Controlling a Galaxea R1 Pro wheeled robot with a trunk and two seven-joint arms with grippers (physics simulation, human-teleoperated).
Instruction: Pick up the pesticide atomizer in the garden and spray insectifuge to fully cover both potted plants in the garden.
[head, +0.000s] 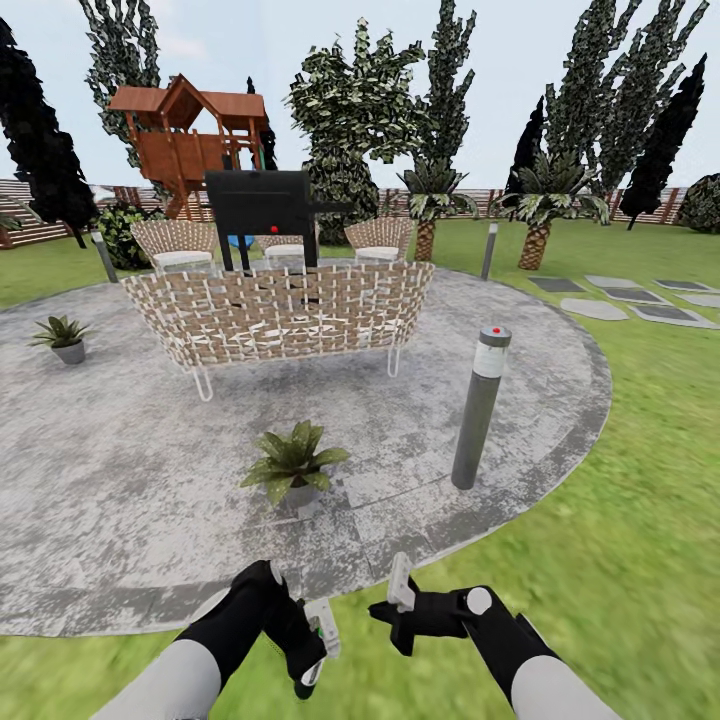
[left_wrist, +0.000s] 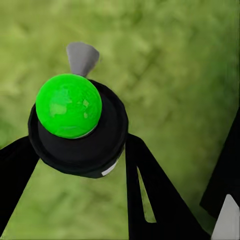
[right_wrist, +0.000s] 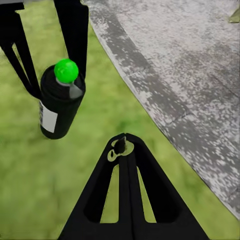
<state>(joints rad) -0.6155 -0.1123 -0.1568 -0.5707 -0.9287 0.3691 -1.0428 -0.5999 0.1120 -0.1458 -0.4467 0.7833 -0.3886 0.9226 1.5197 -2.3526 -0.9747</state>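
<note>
My left gripper (head: 312, 648) is shut on the pesticide atomizer (head: 320, 625), a slim dark bottle with a white label, held low over the grass at the patio's near edge. The left wrist view looks down on the atomizer (left_wrist: 77, 127), showing its bright green ball cap and grey nozzle between the black fingers (left_wrist: 150, 200). My right gripper (head: 402, 598) is shut and holds nothing, just right of the bottle. From the right gripper (right_wrist: 122, 146) the atomizer (right_wrist: 60, 102) hangs close ahead. One potted plant (head: 295, 465) stands on the patio just beyond my hands. The other potted plant (head: 63, 337) sits at the far left.
A wicker sofa (head: 280, 315) crosses the middle of the round grey patio (head: 120, 470). A grey bollard lamp (head: 480, 410) stands right of the near plant. Behind are a black grill (head: 258, 205), wicker chairs, palms, a wooden play tower and the fence. Stepping stones (head: 630, 297) lie on the lawn at right.
</note>
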